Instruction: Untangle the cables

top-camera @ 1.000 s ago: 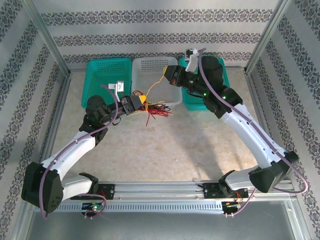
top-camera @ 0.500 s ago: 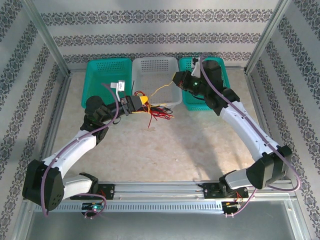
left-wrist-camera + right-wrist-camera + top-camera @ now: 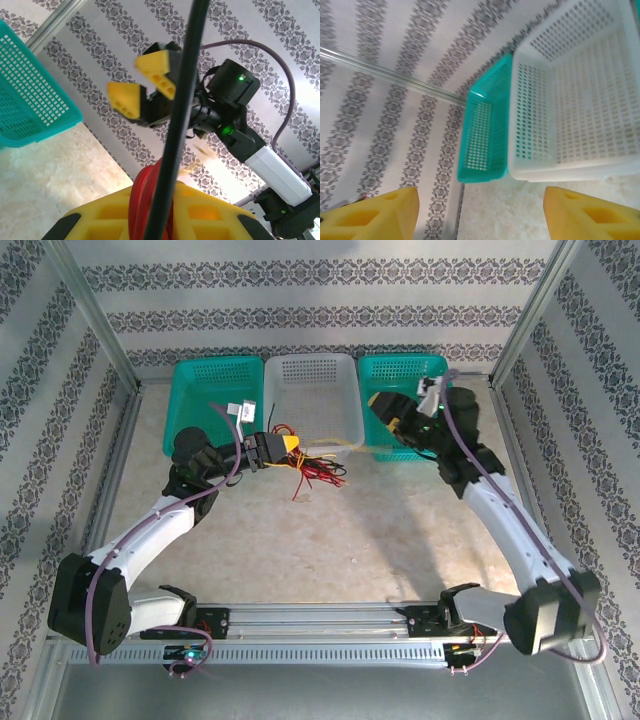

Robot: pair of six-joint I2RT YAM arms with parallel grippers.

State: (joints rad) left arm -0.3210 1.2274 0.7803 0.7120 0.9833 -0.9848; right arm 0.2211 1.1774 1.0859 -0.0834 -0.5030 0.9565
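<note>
My left gripper (image 3: 287, 448) hangs high over the table in front of the white basket, shut on a bundle of cables. In the left wrist view its yellow pads (image 3: 215, 210) pinch red cable loops (image 3: 142, 195) and a black cable (image 3: 182, 100) that runs up across the picture. Loose red and black cable ends (image 3: 318, 469) stick out to the right in the air. A yellow cable (image 3: 343, 446) springs free in the air from the held bundle. My right gripper (image 3: 388, 416) is open beside the right teal basket, its fingers (image 3: 375, 215) wide apart with nothing between them; it also appears open across from the left wrist camera (image 3: 145, 82).
Three baskets stand in a row at the back: a teal basket (image 3: 200, 368), a white basket (image 3: 310, 362) and another teal basket (image 3: 405, 364). The right wrist camera looks at the white basket (image 3: 580, 100) and the left teal one (image 3: 485, 135). Metal frame posts bound the table.
My right gripper has opened and let go of the yellow cable, then swung right toward the right teal basket. The yellow cable has sprung free in the air. The left gripper barely moved.
</note>
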